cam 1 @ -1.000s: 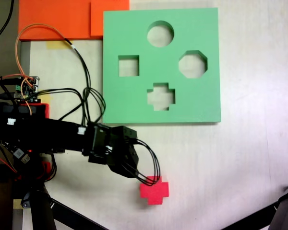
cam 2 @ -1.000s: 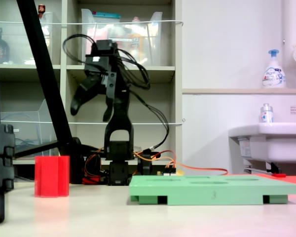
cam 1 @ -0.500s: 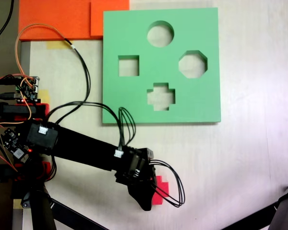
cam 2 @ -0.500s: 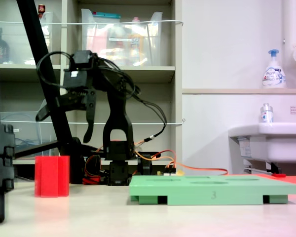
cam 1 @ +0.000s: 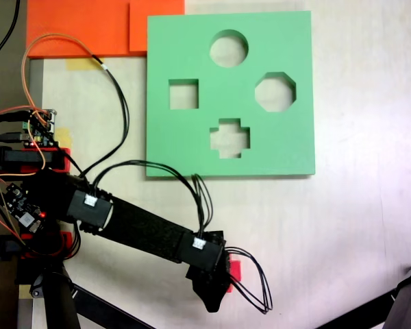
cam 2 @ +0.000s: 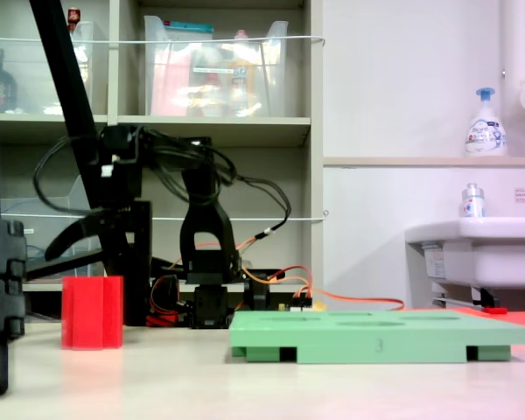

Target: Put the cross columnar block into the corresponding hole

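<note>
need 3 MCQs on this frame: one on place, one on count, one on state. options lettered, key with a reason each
1. Where is the small red foam cross block?
A. on the table, off the board
B. in the plus cutout
C. on the orange sheet

2. How many cutouts does the square green foam board have?
A. two
B. four
C. six

3. What state is the plus-shaped cutout in?
A. filled
B. empty
C. covered by the arm

Key: 1 A, it stands on the table at the second exterior view's left, clear of the board. 2 B, round, square, octagonal and plus show in the first exterior view. 3 B, pale table shows through it while the black gripper hangs over the block.
</note>
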{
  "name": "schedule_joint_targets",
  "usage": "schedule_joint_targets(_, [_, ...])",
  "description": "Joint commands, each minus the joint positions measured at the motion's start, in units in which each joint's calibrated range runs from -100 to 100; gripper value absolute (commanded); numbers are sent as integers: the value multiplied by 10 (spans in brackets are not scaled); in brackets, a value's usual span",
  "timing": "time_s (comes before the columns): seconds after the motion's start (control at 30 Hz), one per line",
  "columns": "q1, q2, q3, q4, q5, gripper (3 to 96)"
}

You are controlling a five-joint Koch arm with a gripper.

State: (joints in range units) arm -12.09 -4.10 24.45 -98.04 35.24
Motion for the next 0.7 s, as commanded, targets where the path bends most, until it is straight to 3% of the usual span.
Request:
schedule_joint_targets(0.03, [-3,20,50,-3,-4,824])
schedule_joint_targets(0.43, [-3,118,59,28,-6,805])
schedule_joint_targets(0.7, [-3,123,57,36,-5,483])
